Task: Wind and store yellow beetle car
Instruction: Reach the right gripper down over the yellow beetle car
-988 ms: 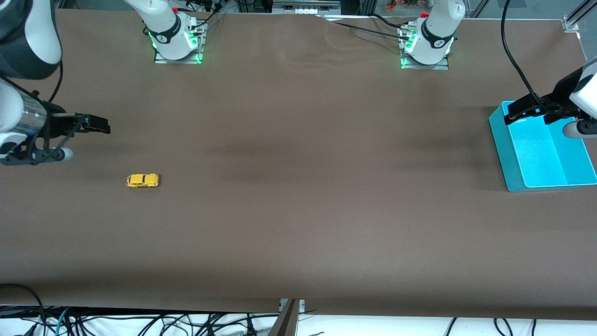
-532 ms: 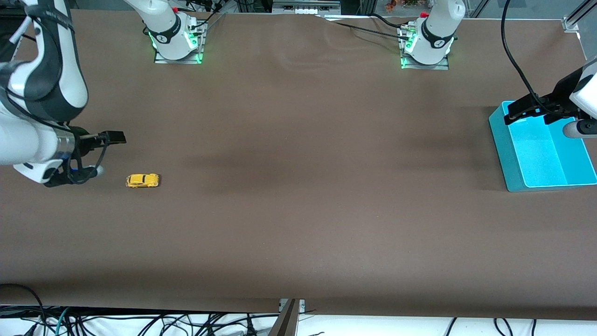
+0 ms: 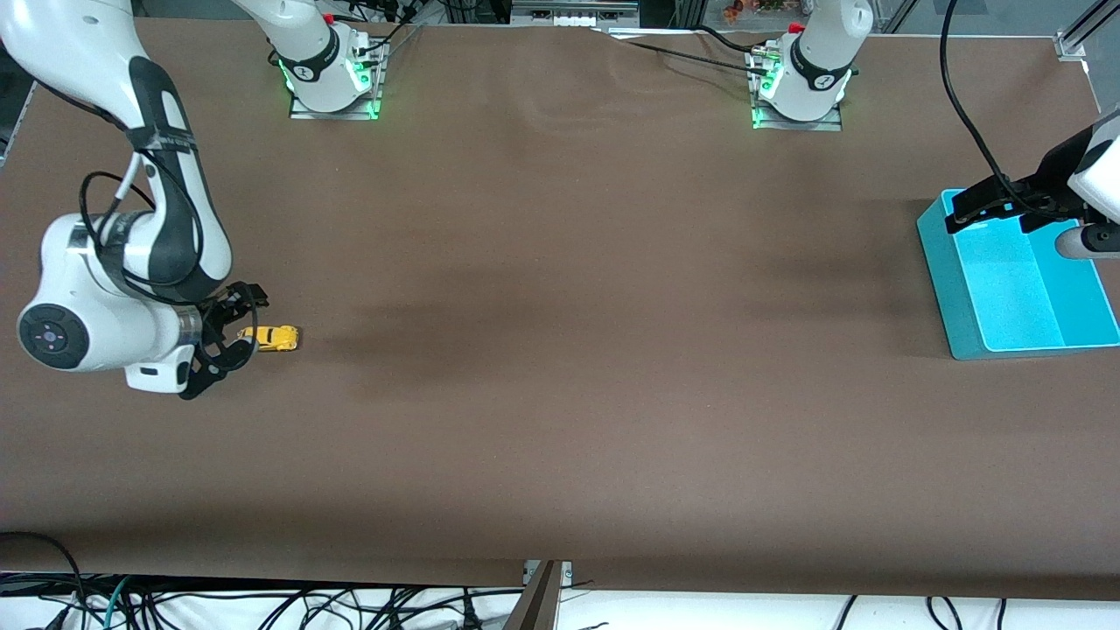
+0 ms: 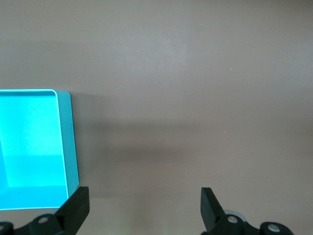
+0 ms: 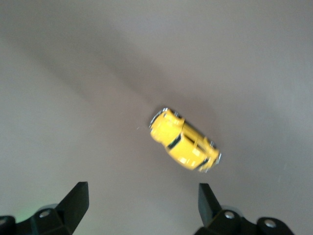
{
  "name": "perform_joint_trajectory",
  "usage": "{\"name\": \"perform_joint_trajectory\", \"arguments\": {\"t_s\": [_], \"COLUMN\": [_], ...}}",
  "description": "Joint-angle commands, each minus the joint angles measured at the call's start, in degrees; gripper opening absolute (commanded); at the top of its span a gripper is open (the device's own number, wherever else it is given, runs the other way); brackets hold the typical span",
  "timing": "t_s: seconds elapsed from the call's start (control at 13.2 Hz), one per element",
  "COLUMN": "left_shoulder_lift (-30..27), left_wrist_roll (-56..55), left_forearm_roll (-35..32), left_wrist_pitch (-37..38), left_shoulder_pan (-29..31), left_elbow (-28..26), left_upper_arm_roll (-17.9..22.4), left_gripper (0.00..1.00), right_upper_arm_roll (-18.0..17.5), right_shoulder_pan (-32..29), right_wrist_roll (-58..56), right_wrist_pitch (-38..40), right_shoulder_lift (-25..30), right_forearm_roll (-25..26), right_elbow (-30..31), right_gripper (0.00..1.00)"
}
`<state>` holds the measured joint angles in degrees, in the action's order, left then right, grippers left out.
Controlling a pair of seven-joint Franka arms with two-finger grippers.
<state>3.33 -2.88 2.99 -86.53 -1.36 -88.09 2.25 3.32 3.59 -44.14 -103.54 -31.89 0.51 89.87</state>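
The yellow beetle car (image 3: 271, 338) stands on its wheels on the brown table, toward the right arm's end. My right gripper (image 3: 236, 336) is still well above the table, coming down toward the car's end that faces the table's edge. In the right wrist view the car (image 5: 185, 139) lies just ahead of the open right gripper (image 5: 142, 200), with nothing between the fingers. The turquoise bin (image 3: 941, 262) sits at the left arm's end. My left gripper (image 3: 997, 212) waits open over the bin's rim; the left wrist view shows the gripper (image 4: 144, 208) and the bin's wall (image 4: 68, 147).
Both arm bases (image 3: 332, 83) (image 3: 798, 92) stand along the table edge farthest from the front camera. Loose cables (image 3: 262, 604) hang below the near edge. Bare brown cloth (image 3: 569, 350) lies between the car and the bin.
The right arm has swung in from the table's end and dropped, bringing its open gripper nearer to the car. The car and the left arm have not moved.
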Motion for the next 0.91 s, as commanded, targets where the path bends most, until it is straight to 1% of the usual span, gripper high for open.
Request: {"name": "perform_joint_trajectory", "arguments": {"t_s": [0.0,0.3,0.46,0.61,0.84], "left_shoulder_lift": [0.62,0.53,0.53,0.53,0.62], "left_wrist_roll": [0.33,0.33,0.33,0.33,0.33], "left_forearm_roll": [1.14,1.23,1.14,1.14,1.14], "left_wrist_pitch": [1.36,1.36,1.36,1.36,1.36], "left_shoulder_pan": [0.48,0.57,0.57,0.57,0.57], "left_elbow": [1.61,1.61,1.61,1.61,1.61], "left_upper_arm_roll": [-0.23,-0.23,-0.23,-0.23,-0.23], "left_gripper": [1.0,1.0,1.0,1.0,1.0], "right_upper_arm_roll": [0.02,0.37,0.54,0.72,0.72], "right_shoulder_pan": [-0.43,-0.6,-0.69,-1.39,-2.88], "right_wrist_roll": [-11.28,-28.25,-33.01,-37.23,-41.98], "right_wrist_pitch": [-7.7,-20.79,-25.98,-29.86,-33.03], "right_shoulder_lift": [1.48,1.39,1.39,1.39,1.65], "right_forearm_roll": [0.72,0.72,0.55,0.55,0.37], "right_elbow": [4.86,10.48,13.3,15.85,18.49], "right_gripper": [0.99,0.99,0.99,0.99,0.99]}}
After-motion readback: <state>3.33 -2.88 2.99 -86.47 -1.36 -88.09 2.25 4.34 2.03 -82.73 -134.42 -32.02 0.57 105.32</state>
